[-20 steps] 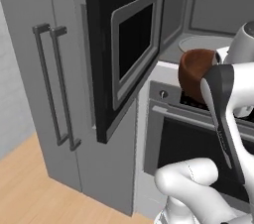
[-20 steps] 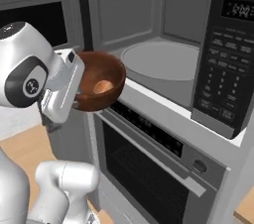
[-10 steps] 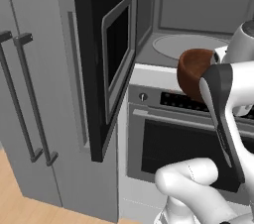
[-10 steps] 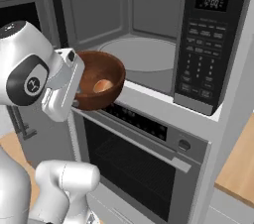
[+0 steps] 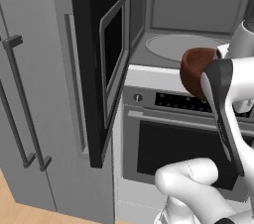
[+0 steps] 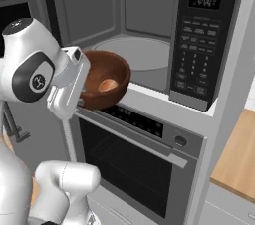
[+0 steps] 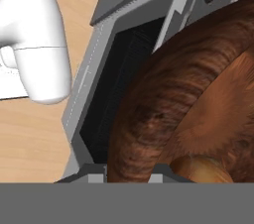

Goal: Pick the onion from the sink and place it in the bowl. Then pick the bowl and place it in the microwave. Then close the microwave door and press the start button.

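My gripper point(image 6: 83, 83) is shut on the near rim of the dark reddish-brown bowl point(image 6: 107, 85), holding it upright in the air. The onion point(image 6: 105, 85) lies inside the bowl, a pale orange ball, and it also peeks up as the onion point(image 7: 201, 170) at the bottom of the hand view inside the bowl point(image 7: 188, 104). The bowl point(image 5: 195, 69) hangs just in front of the open microwave point(image 6: 130, 16), at about the height of its lower sill, short of the pale turntable point(image 6: 135, 52). The microwave door point(image 5: 103, 57) stands swung out to the left. The microwave's keypad point(image 6: 198, 55) is on its right.
A built-in oven point(image 6: 133, 158) with a dark glass door and a control strip sits directly under the microwave. Tall grey cabinet doors with bar handles point(image 5: 22, 114) stand to the left of the open door. A wooden counter point(image 6: 238, 157) lies to the right.
Both base views have shifted: the base has driven, so the microwave and oven now sit closer and more squarely ahead. The bowl stays in my grip in the same pose.
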Controlling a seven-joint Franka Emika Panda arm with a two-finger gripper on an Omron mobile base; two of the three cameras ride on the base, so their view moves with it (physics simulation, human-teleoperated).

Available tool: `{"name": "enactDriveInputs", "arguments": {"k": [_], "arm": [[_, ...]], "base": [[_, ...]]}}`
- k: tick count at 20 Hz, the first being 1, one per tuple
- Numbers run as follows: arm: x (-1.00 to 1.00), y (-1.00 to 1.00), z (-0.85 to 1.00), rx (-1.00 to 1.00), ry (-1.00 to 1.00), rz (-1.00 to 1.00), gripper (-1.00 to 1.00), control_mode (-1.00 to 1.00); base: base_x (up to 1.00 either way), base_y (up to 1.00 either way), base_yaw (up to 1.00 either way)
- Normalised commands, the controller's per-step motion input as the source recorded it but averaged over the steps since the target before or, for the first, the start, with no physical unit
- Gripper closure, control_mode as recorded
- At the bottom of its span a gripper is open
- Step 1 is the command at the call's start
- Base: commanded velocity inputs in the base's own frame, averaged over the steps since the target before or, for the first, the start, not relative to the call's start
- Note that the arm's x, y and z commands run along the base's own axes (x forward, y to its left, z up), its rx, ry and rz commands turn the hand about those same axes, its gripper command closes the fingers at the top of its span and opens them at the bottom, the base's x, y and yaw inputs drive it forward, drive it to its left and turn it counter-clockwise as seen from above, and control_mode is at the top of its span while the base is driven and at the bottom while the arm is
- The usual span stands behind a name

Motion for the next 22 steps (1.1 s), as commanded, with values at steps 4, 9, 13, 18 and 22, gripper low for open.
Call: {"name": "enactDriveInputs", "arguments": {"k": [4, 9, 13, 18, 22], "arm": [[0.16, -0.33, 0.37, 0.0, -0.06, 0.07, 1.0, -1.0], [0.49, -0.11, 0.41, 0.0, -0.15, 0.05, 1.0, -1.0], [0.57, -0.16, 0.29, 0.0, -0.06, 0.0, 1.0, -1.0], [0.61, -0.05, 0.18, 0.0, -0.04, 0.0, 1.0, -1.0], [0.71, 0.0, 0.0, 0.0, -0.03, 0.0, 1.0, -1.0]], "base": [[0.0, 0.0, 0.0], [0.0, 0.0, 0.0], [0.0, 0.0, 0.0], [0.0, 0.0, 0.0], [0.0, 0.0, 0.0]]}}
